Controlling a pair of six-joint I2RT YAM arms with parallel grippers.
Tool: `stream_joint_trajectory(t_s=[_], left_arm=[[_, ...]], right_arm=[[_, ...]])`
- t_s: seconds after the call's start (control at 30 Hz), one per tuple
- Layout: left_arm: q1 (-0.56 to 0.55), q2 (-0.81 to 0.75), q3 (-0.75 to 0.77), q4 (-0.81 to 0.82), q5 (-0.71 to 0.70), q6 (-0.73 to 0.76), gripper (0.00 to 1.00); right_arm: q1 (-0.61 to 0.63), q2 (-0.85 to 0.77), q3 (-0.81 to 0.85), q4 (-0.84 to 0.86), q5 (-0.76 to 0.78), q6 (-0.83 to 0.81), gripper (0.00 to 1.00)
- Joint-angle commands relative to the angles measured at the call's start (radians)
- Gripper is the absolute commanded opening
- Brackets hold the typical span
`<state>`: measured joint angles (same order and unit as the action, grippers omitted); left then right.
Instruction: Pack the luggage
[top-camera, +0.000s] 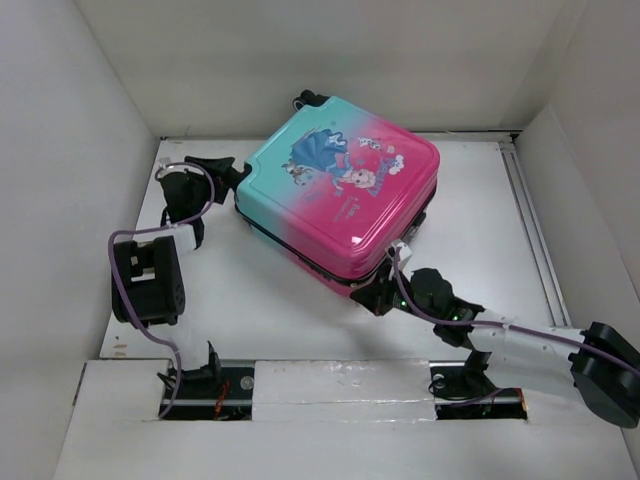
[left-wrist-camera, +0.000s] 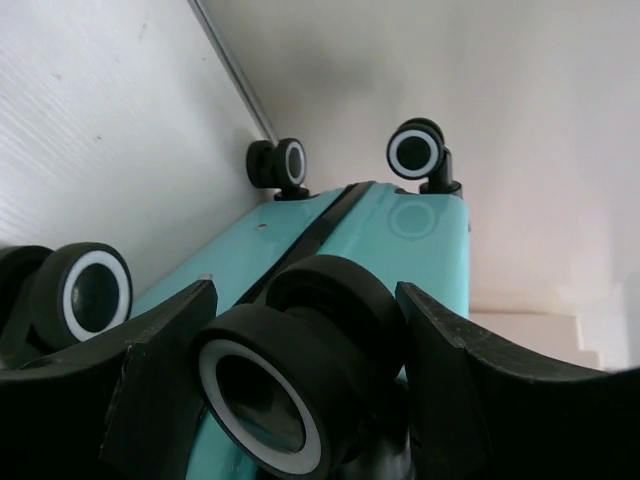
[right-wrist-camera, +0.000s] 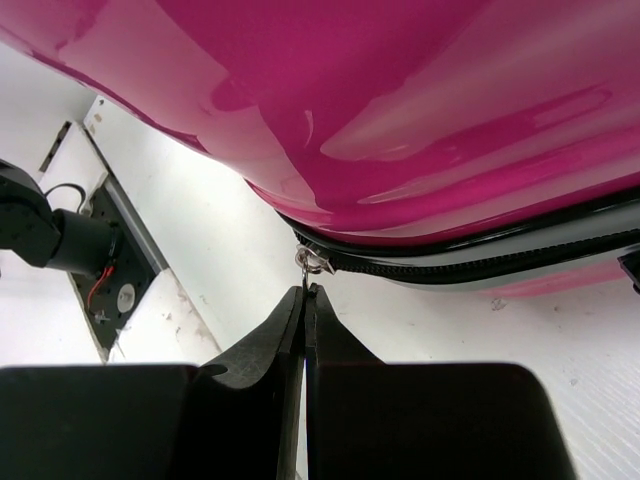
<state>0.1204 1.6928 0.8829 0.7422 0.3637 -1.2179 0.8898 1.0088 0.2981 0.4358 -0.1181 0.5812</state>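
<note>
Now one small hard-shell suitcase (top-camera: 340, 190), shading from teal to pink, lies flat and closed on the white worktop (top-camera: 260, 300). One cartoon figure in a blue dress (top-camera: 335, 165) is printed on its upward face. Two end effectors are at it, one at each end.

The left end effector (left-wrist-camera: 305, 295) is at the teal end, where four black wheels with white rings can be counted. One wheel (left-wrist-camera: 265, 400) sits right between its two fingers (left-wrist-camera: 160, 370), which stand apart on either side of it. Whether they press on it or merely flank it cannot be told. A second wheel (left-wrist-camera: 88, 290) is just outside one finger. A third wheel (left-wrist-camera: 280, 162) and a fourth wheel (left-wrist-camera: 420, 150) are well ahead of the fingertips, at the far corners of the shell.

The right end effector (right-wrist-camera: 305, 292) is at the pink end, at the height of the seam, its two fingers closed flat against each other with no gap. Directly ahead of its tip, touching or nearly so, is one small silver zipper pull (right-wrist-camera: 313, 262). It hangs on the black zipper (right-wrist-camera: 470, 262), which runs along the seam to one side. Whether any part of the pull is pinched cannot be told. The pink shell fills the view above the tip.
</note>
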Motion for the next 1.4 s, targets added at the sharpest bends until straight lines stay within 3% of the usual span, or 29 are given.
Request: stream_joint_trajectory(t_s=[0.0,0.2,0.37,0.57,0.77,0.83,0.93,1.07,1.1,1.2,1.3,1.37], left_arm=[[-0.016,-0.021,-0.042,0.266,0.054,-0.072,0.33],[-0.025,-0.061,-0.125,0.385,0.043,-0.092,0.00],[-0.047,-0.239,-0.260,0.413,-0.020,-0.049,0.00],[-0.155,-0.478,-0.451,0.319,-0.158,0.072,0.00],[-0.398,-0.735,-0.555,0.136,-0.314,0.170,0.00],[-0.474,-0.804,-0.581,0.048,-0.353,0.182,0.00],[-0.475,-0.860,-0.614,-0.018,-0.353,0.210,0.00],[-0.484,-0.900,-0.696,-0.041,-0.275,0.227,0.00],[-0.484,-0.900,-0.714,-0.041,-0.266,0.216,0.00],[-0.513,-0.900,-0.748,-0.041,-0.278,0.216,0.00],[-0.513,-0.935,-0.769,-0.064,-0.289,0.241,0.00],[-0.513,-0.935,-0.769,-0.064,-0.281,0.241,0.00]], right_arm=[[0.018,0.001,0.035,0.123,-0.080,0.025,0.00],[0.018,0.001,0.081,0.123,-0.055,0.025,0.00],[-0.038,0.010,0.134,0.123,-0.072,0.003,0.00],[-0.342,0.057,0.242,0.063,-0.273,-0.062,0.00],[-0.598,0.177,0.422,-0.009,-0.443,-0.112,0.00],[-0.598,0.203,0.432,-0.022,-0.443,-0.112,0.00],[-0.553,0.151,0.308,0.033,-0.443,-0.054,0.00],[-0.378,0.021,0.093,0.162,-0.316,0.069,0.00],[-0.280,0.008,0.060,0.175,-0.240,0.084,0.00],[-0.114,-0.012,0.059,0.175,-0.084,0.114,0.00],[-0.127,-0.033,0.079,0.097,-0.009,0.059,0.00],[-0.251,-0.033,0.131,0.037,-0.073,0.008,0.00]])
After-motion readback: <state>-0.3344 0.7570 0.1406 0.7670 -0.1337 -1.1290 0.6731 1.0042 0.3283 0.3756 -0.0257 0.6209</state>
